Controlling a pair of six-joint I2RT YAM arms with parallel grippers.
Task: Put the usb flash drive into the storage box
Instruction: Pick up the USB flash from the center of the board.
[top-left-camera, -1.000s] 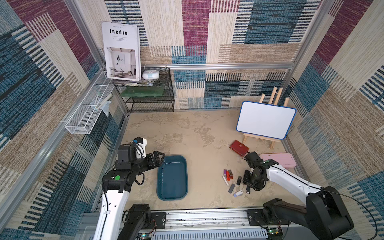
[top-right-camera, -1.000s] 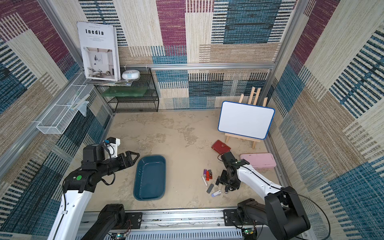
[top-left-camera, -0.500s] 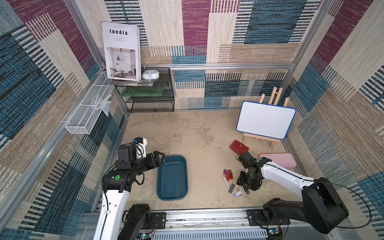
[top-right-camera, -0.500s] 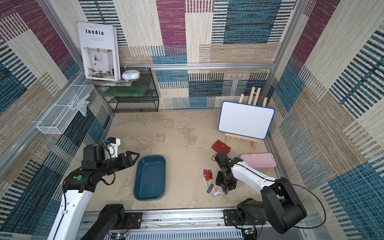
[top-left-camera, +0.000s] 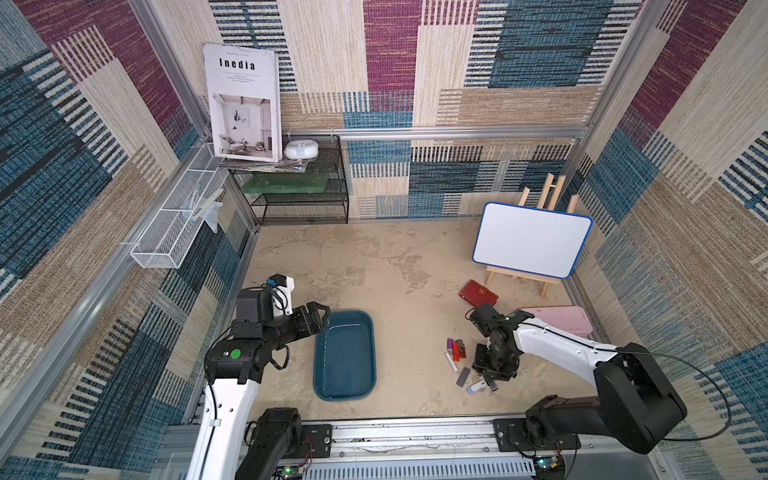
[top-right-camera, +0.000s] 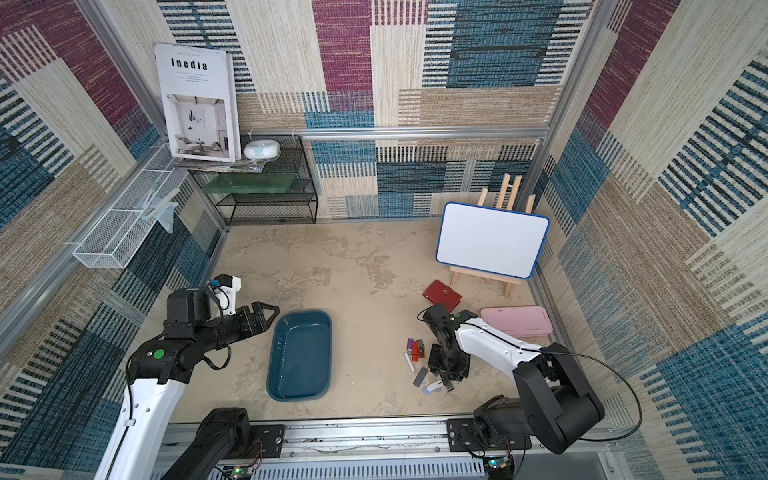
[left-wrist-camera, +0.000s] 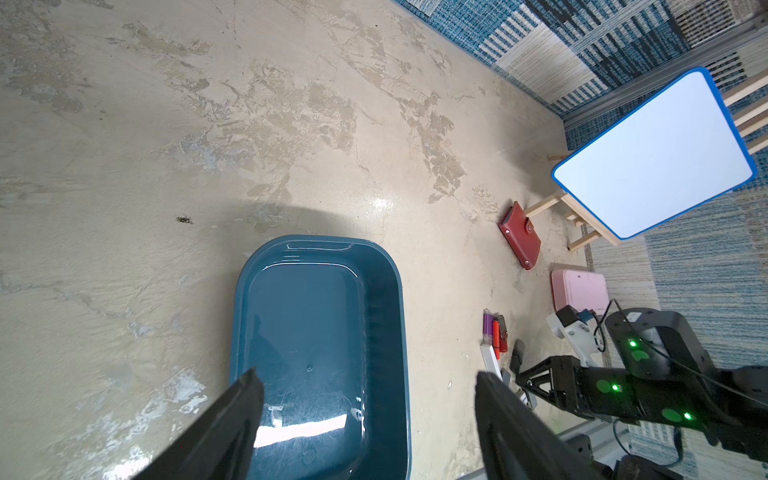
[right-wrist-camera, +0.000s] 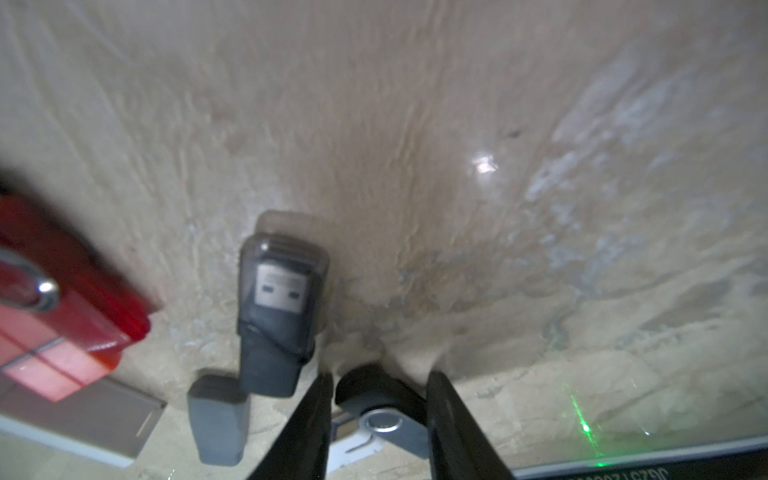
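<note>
The storage box is a dark teal tray lying empty on the floor at front centre. My left gripper hovers open at its far left corner, holding nothing. To the right lie several loose drives. My right gripper points down among them. Its fingers press both sides of a black swivel usb flash drive with a silver pivot, close to the floor. A grey capped drive lies just beside it.
Red drive, purple drive, grey drive and a white-blue drive crowd the right gripper. A red wallet, pink case and whiteboard easel stand behind. A black wire shelf sits at the back left.
My right gripper has shifted left and toward the front edge, staying low over the drives and closing slightly around the black one. The left arm has not moved.
</note>
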